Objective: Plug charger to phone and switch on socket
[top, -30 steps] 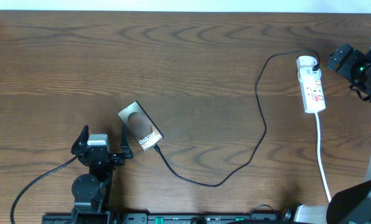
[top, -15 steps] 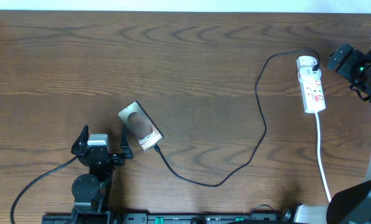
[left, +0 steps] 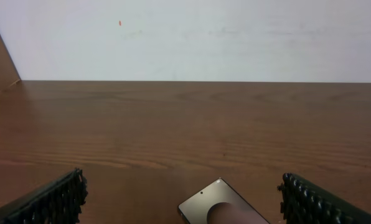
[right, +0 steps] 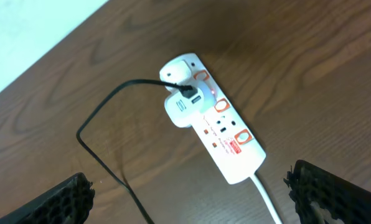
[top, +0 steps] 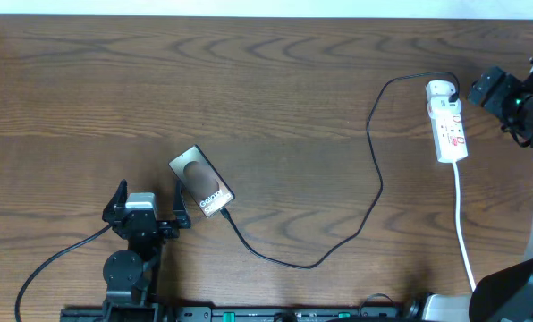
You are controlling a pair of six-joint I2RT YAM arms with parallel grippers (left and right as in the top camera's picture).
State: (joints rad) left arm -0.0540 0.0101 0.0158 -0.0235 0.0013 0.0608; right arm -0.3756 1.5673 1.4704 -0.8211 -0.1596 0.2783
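The phone (top: 202,182) lies tilted on the wooden table, lettering end toward the front; its far corner also shows in the left wrist view (left: 226,206). The charger cable (top: 374,152) runs from the phone's near short end, where its tip (top: 224,213) meets the phone, in a long loop to a white adapter (right: 183,107) plugged into the socket (top: 449,121). The socket also shows in the right wrist view (right: 218,121). My left gripper (top: 148,206) is open and empty just left of the phone. My right gripper (top: 486,88) is open and empty beside the socket, to its right.
The socket's white cord (top: 463,233) runs toward the front right edge. A thicker black cable (top: 52,259) trails from the left gripper's wrist. The right arm fills the front right corner. A white wall (left: 185,37) rises behind the table's far edge.
My right gripper has shifted very slightly near the socket. The phone, cable, socket and left gripper have not moved.
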